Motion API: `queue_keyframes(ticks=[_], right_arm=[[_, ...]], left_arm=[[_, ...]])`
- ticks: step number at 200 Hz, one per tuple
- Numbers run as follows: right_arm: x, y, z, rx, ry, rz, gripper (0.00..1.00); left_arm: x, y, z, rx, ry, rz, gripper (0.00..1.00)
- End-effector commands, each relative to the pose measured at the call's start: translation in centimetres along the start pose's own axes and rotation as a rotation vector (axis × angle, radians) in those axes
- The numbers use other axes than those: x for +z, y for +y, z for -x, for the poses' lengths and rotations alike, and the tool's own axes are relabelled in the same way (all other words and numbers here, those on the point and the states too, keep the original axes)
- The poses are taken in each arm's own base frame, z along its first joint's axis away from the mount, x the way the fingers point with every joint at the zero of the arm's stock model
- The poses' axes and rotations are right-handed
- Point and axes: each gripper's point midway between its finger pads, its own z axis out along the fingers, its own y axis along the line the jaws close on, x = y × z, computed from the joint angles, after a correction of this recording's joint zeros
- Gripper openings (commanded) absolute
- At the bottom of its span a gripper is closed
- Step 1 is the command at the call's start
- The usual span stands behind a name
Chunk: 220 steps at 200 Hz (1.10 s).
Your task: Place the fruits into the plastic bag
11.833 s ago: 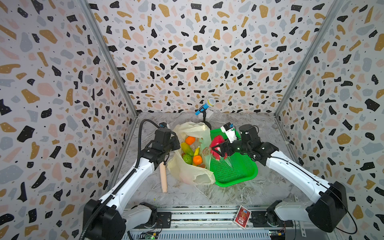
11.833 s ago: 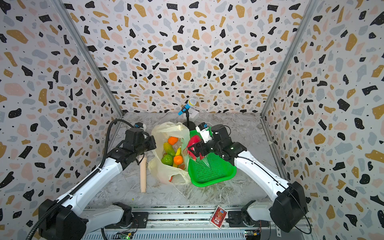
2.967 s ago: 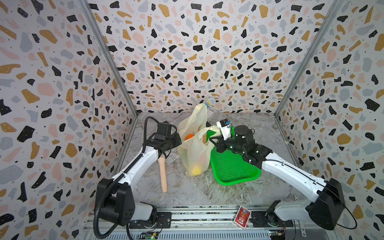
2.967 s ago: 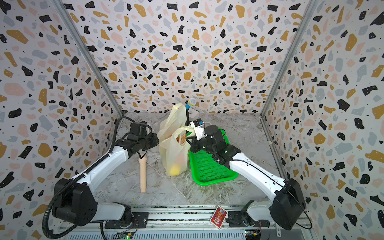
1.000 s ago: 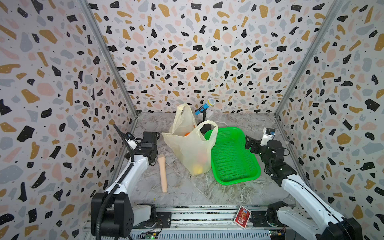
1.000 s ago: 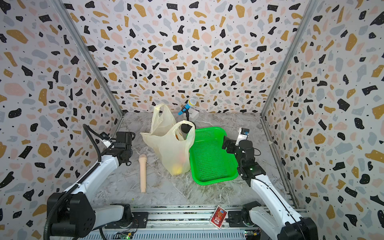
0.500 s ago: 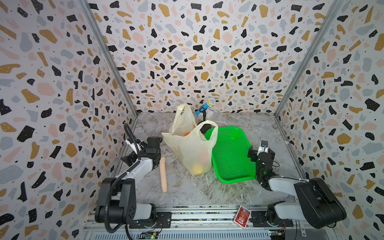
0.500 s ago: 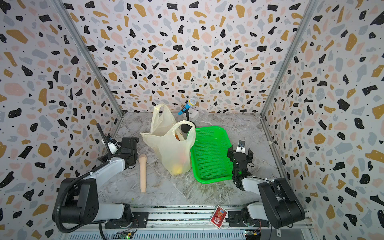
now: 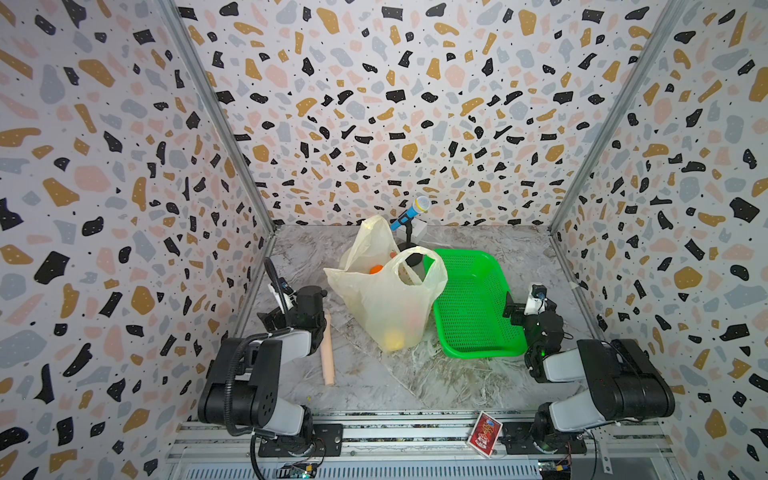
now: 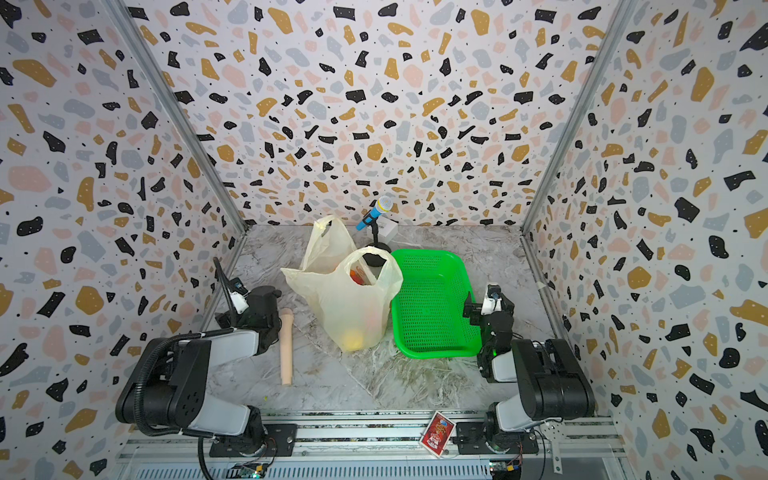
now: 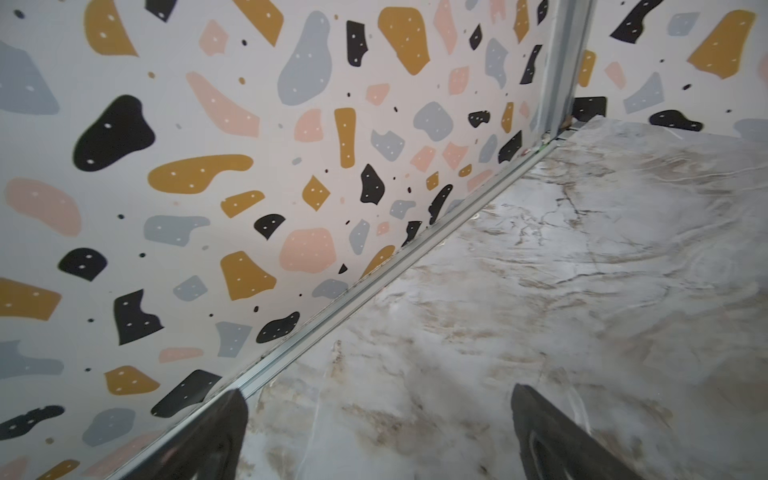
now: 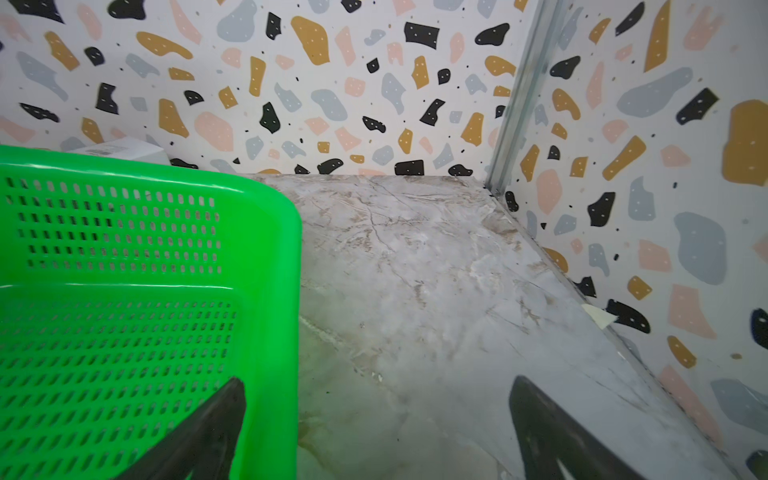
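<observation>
- The left gripper (image 11: 376, 395) has its fingers spread with nothing between them. It sits low over the bare table (image 9: 415, 382), close to the rail at the foot of the left wall (image 11: 208, 208).
- The right gripper (image 12: 378, 382) is also spread and empty, just beside the right rim of the green basket (image 9: 473, 311). Open table runs from it to the right wall (image 12: 665, 208).
- The plastic bag (image 9: 386, 299) stands mid-table with both handles up, just beside the basket's left rim. A beige roller (image 9: 327, 353) lies to its left, apart from it.
- The bag is pale yellow and see-through. An orange fruit (image 9: 376, 269) shows at its mouth and a yellow fruit (image 9: 392, 340) at its bottom.
</observation>
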Motion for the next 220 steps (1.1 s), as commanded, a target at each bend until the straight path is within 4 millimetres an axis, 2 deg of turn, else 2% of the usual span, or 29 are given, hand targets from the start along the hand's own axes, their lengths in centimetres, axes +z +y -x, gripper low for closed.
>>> queue_keyframes(ticks=[1, 38, 52, 60, 80, 141, 167, 220], right_arm=[[-0.1, 0.8, 0.4, 0.011, -0.018, 0.041, 0.99], [-0.1, 0.7, 0.4, 0.011, -0.018, 0.041, 0.99], [0.0, 0.8, 0.5, 0.010, -0.019, 0.042, 0.99], [0.0, 0.8, 0.5, 0.010, -0.020, 0.041, 0.99], [0.0, 0.8, 0.4, 0.009, -0.016, 0.042, 0.99], [0.0, 1.0, 0.4, -0.003, -0.015, 0.036, 0.99], [0.0, 1.1, 0.5, -0.004, -0.014, 0.037, 0.99], [0.1, 1.0, 0.4, -0.005, -0.010, 0.036, 0.99]], left_arm=[[-1.0, -1.7, 2.4, -0.047, -0.094, -0.122, 1.00], [-3.3, -3.3, 3.0, -0.001, -0.181, -0.279, 0.99], [-4.9, -3.8, 2.2, 0.026, -0.267, -0.384, 0.99], [-5.5, -3.1, 2.6, -0.004, -0.315, -0.353, 1.00], [-5.1, -3.7, 2.2, 0.022, -0.262, -0.352, 0.99], [-4.2, -3.7, 2.3, 0.019, -0.244, -0.308, 0.99], [-2.2, -4.7, 2.0, 0.016, -0.170, -0.362, 0.99], [-2.7, -5.3, 2.0, 0.035, -0.185, -0.423, 1.00]])
